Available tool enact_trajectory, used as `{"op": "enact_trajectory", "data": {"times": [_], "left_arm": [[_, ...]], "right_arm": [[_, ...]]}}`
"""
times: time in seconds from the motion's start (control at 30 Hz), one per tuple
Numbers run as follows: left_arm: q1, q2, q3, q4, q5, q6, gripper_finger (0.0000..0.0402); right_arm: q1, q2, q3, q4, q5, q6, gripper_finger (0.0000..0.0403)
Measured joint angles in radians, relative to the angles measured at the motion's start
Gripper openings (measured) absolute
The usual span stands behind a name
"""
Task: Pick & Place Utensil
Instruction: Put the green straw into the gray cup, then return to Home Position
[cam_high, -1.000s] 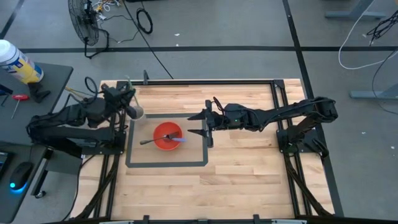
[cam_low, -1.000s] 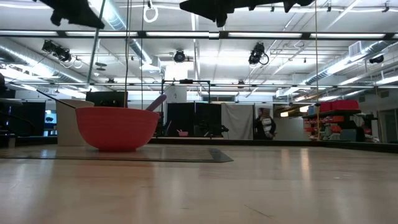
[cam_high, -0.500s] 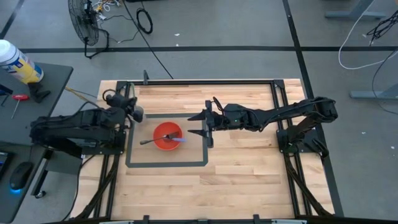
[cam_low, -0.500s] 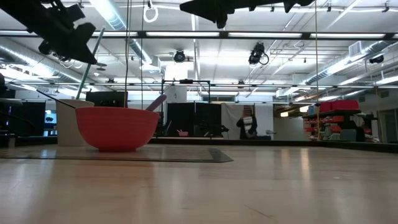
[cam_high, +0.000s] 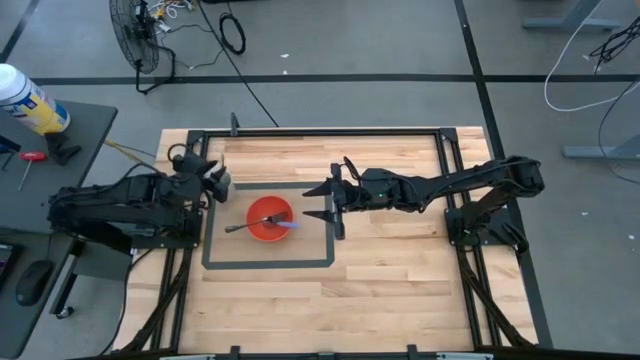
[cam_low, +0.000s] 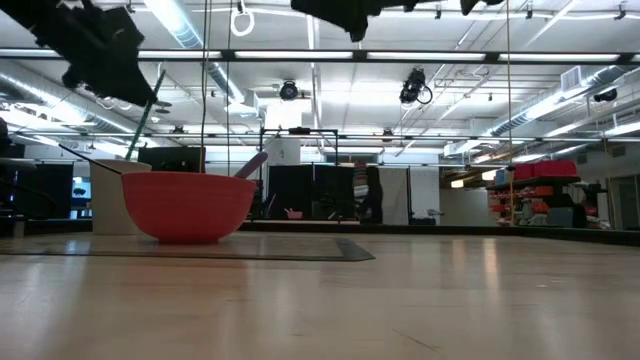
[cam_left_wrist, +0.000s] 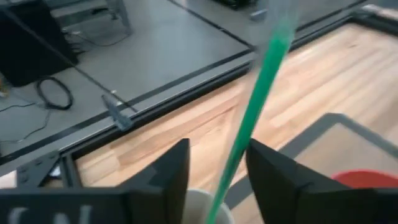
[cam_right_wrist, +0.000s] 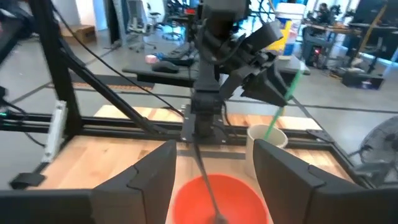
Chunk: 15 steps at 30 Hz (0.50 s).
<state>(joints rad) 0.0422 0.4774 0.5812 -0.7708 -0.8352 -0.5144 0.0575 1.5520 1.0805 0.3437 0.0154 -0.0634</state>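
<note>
A thin green utensil (cam_left_wrist: 255, 106) stands slanted with its lower end in the white cup (cam_right_wrist: 267, 135). The cup sits at the table's left, just outside the taped square. My left gripper (cam_high: 208, 178) is above the cup, opening around the green utensil (cam_low: 143, 115). The red bowl (cam_high: 268, 218) sits inside the square. It holds a dark utensil (cam_high: 237, 227) and a purple one (cam_high: 288, 224), both leaning on its rim. My right gripper (cam_high: 318, 200) hovers open to the right of the bowl, touching nothing. My left gripper is letting go of the green utensil's handle between the two fingers. It comes from above, tipped toward the bowl, with its fingers across the handle. The utensil slants below the fingers, and its lower end (cam_right_wrist: 269, 129) reaches into the white cup.
A grey tape square (cam_high: 330, 262) frames the bowl. Bare wood lies on the table's near and right parts (cam_high: 400, 290). Black frame rails (cam_high: 330, 130) run along the edges. A person (cam_low: 365, 195) walks far off in the room behind.
My left gripper has come down and shifted toward the table's near edge, tipping as it went. The green utensil it is letting go of now slants more steeply over the cup. My right gripper has kept still.
</note>
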Motion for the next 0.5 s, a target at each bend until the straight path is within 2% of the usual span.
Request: {"op": "enact_trajectory", "data": {"times": [0.13, 0.23, 0.4, 0.5], "left_arm": [[0.000, 0.000, 0.106, -0.061, 0.062, 0.053, 0.0209], [0.000, -0.001, 0.203, -0.120, 0.103, 0.075, 0.0231], [0.000, -0.001, 0.311, -0.152, 0.226, 0.111, 0.0235], [0.000, -0.001, 0.306, -0.123, 0.325, 0.157, 0.0229]], "right_arm": [[0.006, -0.043, 0.000, -0.048, -0.028, -0.021, 0.0217], [0.006, -0.083, 0.000, -0.126, -0.034, -0.048, 0.0215], [0.005, -0.153, -0.037, -0.170, -0.032, -0.059, 0.0196], [0.006, -0.196, -0.110, -0.113, -0.032, -0.057, 0.0178]]}}
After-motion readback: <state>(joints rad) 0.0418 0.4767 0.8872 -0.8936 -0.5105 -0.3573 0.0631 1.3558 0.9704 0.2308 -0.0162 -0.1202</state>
